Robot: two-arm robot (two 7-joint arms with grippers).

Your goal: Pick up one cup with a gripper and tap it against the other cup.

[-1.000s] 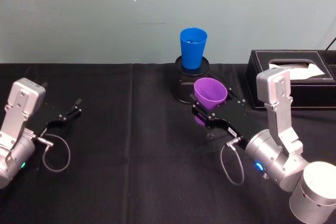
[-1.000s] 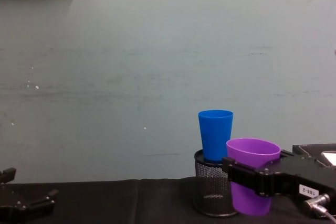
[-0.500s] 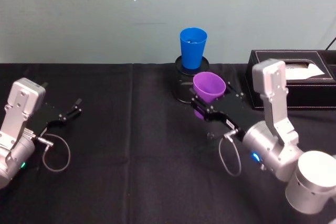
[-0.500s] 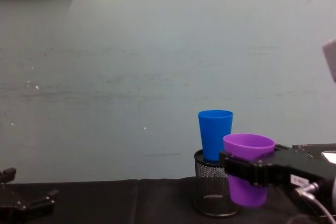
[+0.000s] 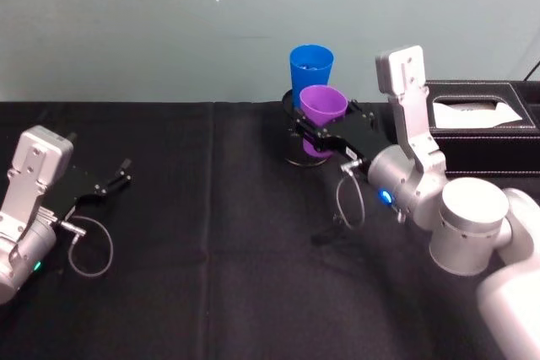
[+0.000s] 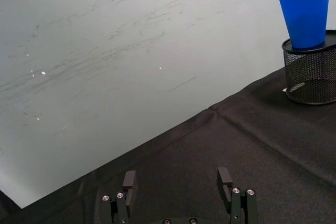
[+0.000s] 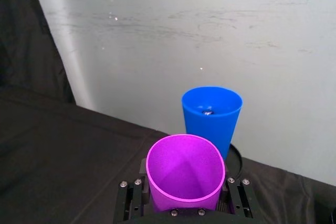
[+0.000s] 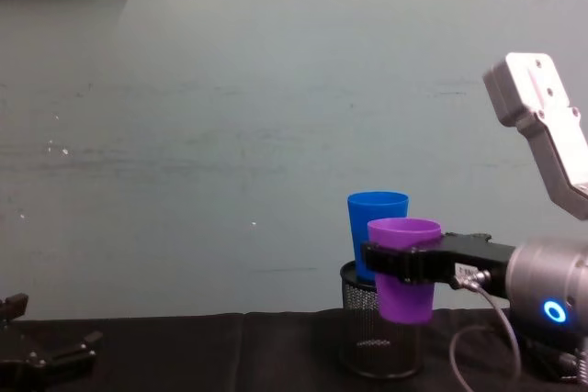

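Note:
My right gripper [image 5: 314, 130] is shut on the purple cup [image 5: 323, 107], holding it upright in the air just in front of the blue cup [image 5: 310, 71]. Seen from the chest, the purple cup [image 8: 406, 268] overlaps the blue cup [image 8: 376, 227]; whether they touch I cannot tell. The right wrist view has the purple cup [image 7: 185, 171] between the jaws and the blue cup [image 7: 211, 116] close behind it. The blue cup stands on top of a black wire-mesh pot [image 5: 297, 143]. My left gripper [image 5: 114, 177] rests open at the table's left side, also seen as [image 6: 177, 184].
A black tissue box [image 5: 485, 128] sits at the back right beside my right arm. The black-clothed table [image 5: 211, 276] ends at a pale green wall. The mesh pot [image 6: 311, 74] with the blue cup [image 6: 305, 14] appears far off in the left wrist view.
My right gripper has lifted the purple cup and carried it back and left, from low beside the mesh pot up to the blue cup. The left arm stayed still.

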